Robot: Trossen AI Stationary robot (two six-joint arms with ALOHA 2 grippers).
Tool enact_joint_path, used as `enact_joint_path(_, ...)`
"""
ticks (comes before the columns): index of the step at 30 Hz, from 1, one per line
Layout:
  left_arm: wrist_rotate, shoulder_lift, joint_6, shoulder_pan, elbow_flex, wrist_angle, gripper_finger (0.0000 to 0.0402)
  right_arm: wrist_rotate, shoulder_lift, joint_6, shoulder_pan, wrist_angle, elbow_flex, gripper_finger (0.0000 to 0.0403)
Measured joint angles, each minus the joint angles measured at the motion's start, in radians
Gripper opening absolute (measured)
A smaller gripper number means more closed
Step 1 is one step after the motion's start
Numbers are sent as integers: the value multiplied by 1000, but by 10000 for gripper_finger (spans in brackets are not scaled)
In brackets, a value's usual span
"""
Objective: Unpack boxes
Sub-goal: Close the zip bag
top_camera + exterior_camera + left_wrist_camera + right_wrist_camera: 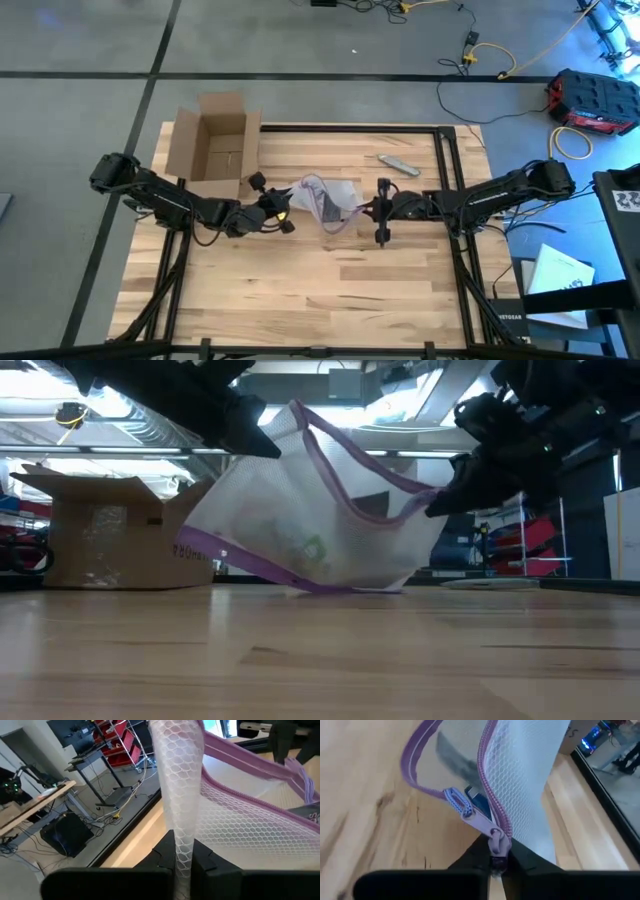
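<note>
From above, the open box (215,147) sits at ten o'clock on the table (300,290), flaps spread, its inside apparently bare. At centre, the left gripper (283,212) and right gripper (377,211) hold the bag (325,200) between them; the grey tool (399,165) lies at one o'clock. The level view shows the bag (310,530) hung between both arms, its bottom edge on the wood, something pale and greenish inside that I cannot identify, the box (110,530) behind at nine o'clock. The left wrist view shows the fingers clamped on a fold of mesh (180,795). The right wrist view shows the fingers pinched on the zip's end (492,837). I judge opening works best with the left holding firm while the right draws steadily along the zip.
</note>
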Motion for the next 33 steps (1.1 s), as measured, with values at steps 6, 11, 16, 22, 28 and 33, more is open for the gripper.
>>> enact_joint_path(6,-1,0,89,0,0,-1,37,34,-1,16,15,-89,99,4)
enact_joint_path(11,-47,-6,139,6,0,5,84,42,-2,55,21,-311,231,2)
enact_joint_path(16,-72,-61,140,24,0,9,129,118,-2,89,21,-531,369,2)
enact_joint_path(22,-56,-196,130,50,1,15,170,173,-2,106,18,-666,515,1)
enact_joint_path(28,162,-319,-37,78,9,11,221,173,-2,110,19,-670,536,0)
enact_joint_path(33,383,-231,-125,115,157,-145,260,174,3,140,19,-647,535,0)
